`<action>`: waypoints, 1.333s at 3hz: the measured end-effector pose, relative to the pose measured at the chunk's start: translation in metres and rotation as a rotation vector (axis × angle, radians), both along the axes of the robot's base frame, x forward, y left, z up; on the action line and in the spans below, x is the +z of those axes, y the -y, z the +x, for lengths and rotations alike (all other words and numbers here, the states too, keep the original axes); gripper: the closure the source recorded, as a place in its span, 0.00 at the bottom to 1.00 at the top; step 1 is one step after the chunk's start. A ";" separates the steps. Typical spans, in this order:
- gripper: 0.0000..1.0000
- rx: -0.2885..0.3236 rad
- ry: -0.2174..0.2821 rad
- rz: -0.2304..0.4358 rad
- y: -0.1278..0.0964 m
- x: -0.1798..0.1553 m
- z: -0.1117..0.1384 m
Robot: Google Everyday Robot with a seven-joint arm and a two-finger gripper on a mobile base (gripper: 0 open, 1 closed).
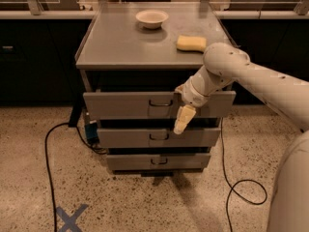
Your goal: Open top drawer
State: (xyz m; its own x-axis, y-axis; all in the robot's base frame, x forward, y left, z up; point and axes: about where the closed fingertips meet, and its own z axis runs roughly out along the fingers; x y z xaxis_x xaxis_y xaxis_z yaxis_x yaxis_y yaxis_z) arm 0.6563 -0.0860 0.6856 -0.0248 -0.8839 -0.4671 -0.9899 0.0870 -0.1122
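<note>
The top drawer (120,105) is the widest grey drawer of the metal cabinet (120,45). It stands pulled out toward me, with a dark gap above its front. Its small dark wire handle (161,103) sits at the centre of the front. My gripper (180,127) hangs downward just right of the handle. Its pale yellow tips hang in front of the lower edge of the drawer front and do not hold the handle. My white arm (251,76) reaches in from the right.
Two narrower drawers (154,138) sit below the top one. A white bowl (151,18) and a yellow sponge (190,43) lie on the cabinet top. Black cables (47,153) run over the speckled floor on both sides. A blue tape X (70,217) marks the floor.
</note>
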 end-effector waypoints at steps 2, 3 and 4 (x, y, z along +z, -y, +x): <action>0.00 0.068 0.154 0.010 -0.030 0.037 0.031; 0.00 0.098 0.136 -0.013 -0.043 0.019 0.062; 0.00 0.115 0.095 -0.037 -0.052 -0.005 0.086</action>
State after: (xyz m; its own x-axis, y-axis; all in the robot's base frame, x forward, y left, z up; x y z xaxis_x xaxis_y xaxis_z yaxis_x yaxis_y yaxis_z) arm 0.7426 -0.0337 0.6802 0.1203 -0.8952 -0.4292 -0.9778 -0.0321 -0.2070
